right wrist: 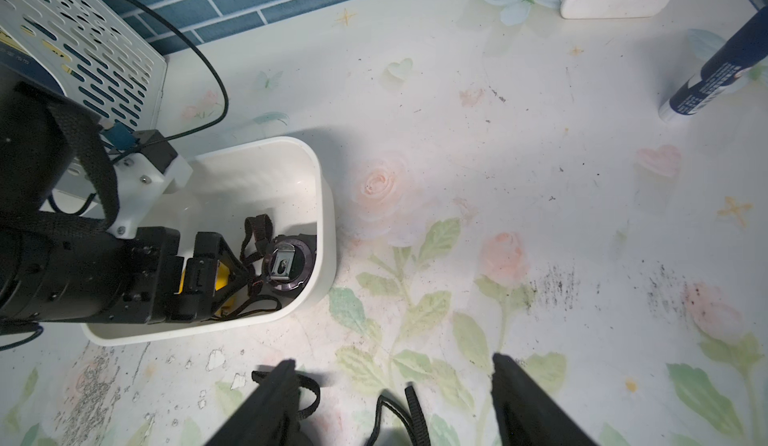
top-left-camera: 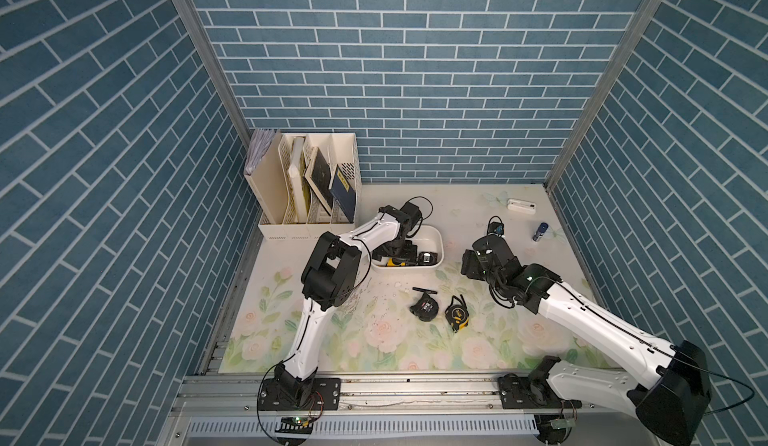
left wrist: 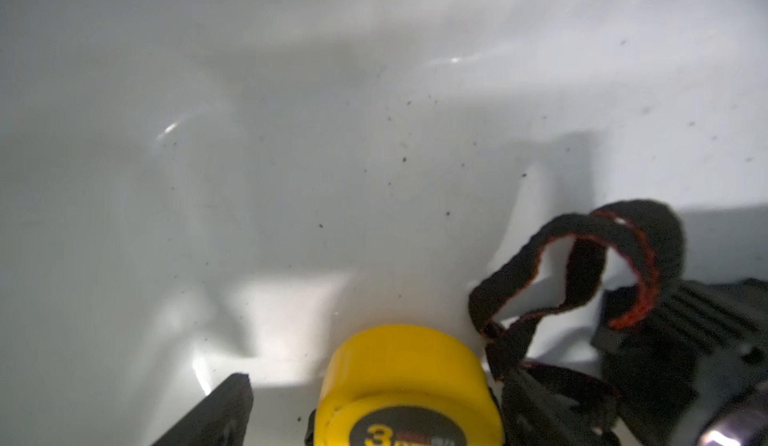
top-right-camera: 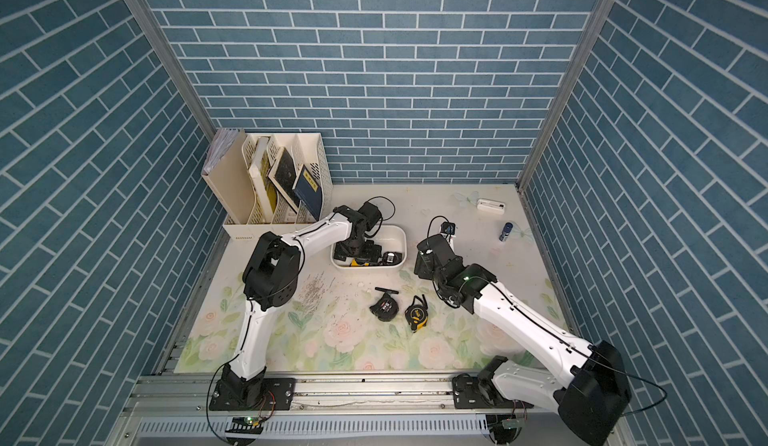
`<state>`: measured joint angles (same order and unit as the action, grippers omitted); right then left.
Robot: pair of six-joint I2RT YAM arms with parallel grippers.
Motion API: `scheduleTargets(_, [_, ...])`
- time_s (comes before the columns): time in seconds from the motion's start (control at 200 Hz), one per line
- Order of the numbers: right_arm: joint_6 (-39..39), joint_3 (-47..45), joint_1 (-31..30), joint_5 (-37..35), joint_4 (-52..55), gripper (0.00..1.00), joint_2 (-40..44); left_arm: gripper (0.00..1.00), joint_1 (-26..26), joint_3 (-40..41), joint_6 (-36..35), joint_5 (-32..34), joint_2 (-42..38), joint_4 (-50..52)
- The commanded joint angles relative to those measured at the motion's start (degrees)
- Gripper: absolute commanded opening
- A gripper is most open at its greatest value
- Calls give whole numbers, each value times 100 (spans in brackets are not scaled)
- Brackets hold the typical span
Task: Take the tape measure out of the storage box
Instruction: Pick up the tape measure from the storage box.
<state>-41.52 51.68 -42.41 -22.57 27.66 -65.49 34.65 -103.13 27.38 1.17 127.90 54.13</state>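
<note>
Yellow tape measure (left wrist: 405, 377), black face, inside white storage box (left wrist: 291, 132)

Both top views are evenly bright, brick lines (top-left-camera: 95, 103) bowing toward the edges; soft shadows fall beside the storage box (top-left-camera: 430, 240). Inside the box your left wrist view is dim and blurred; glare streaks mark its white wall; the right wrist view is sharp.
</note>
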Motion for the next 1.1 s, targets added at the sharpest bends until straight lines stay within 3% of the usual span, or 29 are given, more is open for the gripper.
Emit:
scheduleTargets(0.0, [39, -82, 31, 51, -105, 75, 6, 93, -28, 47, -85, -114, 93, -95])
scheduleTargets(0.2, [39, -83, 43, 30, -50, 75, 37, 90, -29, 156, -82, -99, 71, -93])
scheduleTargets(0.35, [38, -103, 54, 27, -79, 76, 36, 80, -33, 278, -68, -99, 25, -69])
scheduleTargets(0.535, [55, -114, 58, 34, -111, 75, 46, 76, -42, 261, -33, -117, 51, -87])
scheduleTargets(0.785, [47, -167, 78, 74, -179, 75, 63, 44, -72, 19, -7, -95, 103, -52])
scheduleTargets(1.095, [65, -150, 76, 153, -300, 75, -7, 27, -121, -333, 110, 10, -86, 69])
